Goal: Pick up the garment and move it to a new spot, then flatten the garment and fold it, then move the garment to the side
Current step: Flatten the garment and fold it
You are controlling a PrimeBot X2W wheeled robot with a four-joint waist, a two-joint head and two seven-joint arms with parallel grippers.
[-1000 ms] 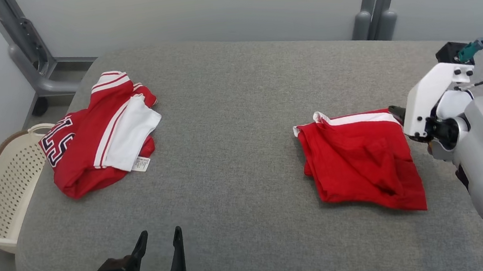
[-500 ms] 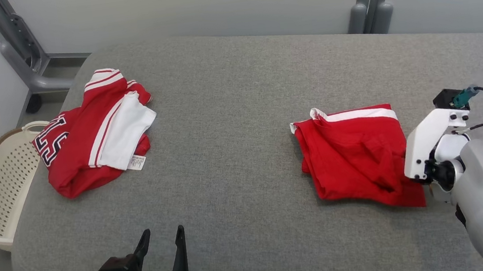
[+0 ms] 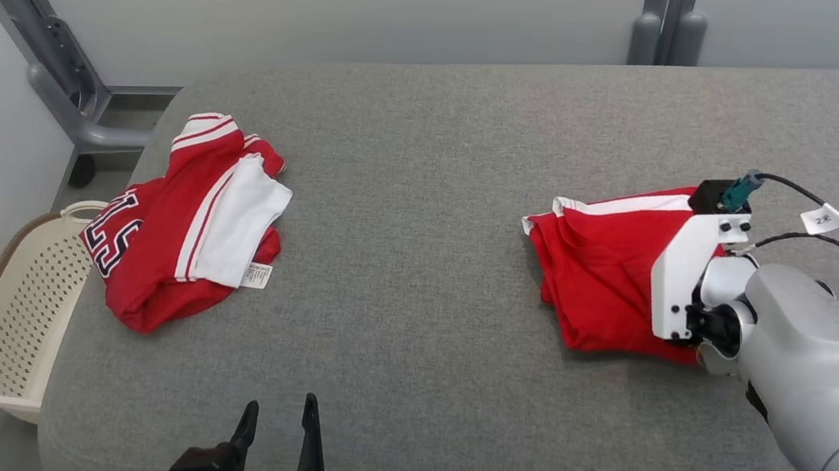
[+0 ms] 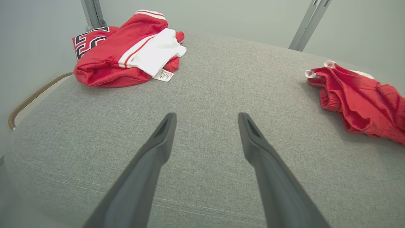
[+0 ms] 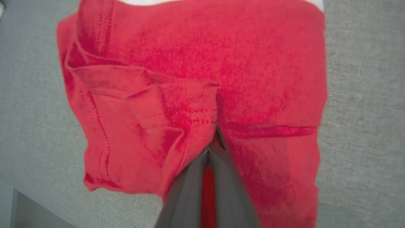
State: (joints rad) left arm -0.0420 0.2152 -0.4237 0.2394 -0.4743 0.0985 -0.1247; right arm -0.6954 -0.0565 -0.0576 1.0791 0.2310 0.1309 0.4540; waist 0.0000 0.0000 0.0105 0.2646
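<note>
A cream perforated basket [image 3: 25, 320] stands at 9 o'clock off the grey cushion [image 3: 413, 188]; what shows of its inside is bare wall, the rest possibly hidden. A red-and-white jersey [image 3: 184, 234] lies at 10 o'clock. The red garment [image 3: 603, 276] lies at 3 o'clock. The right arm reaches in from 5 o'clock, its right claw [image 5: 215, 139] pinched tight on a fold of the garment. The left claw [image 3: 279, 416] hovers wide apart at 7 o'clock, holding nothing.

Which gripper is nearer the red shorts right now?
Right. The right gripper is shut on a fold of the red shorts; the left gripper is open above the grey cushion near its front edge, well apart from them.
</note>
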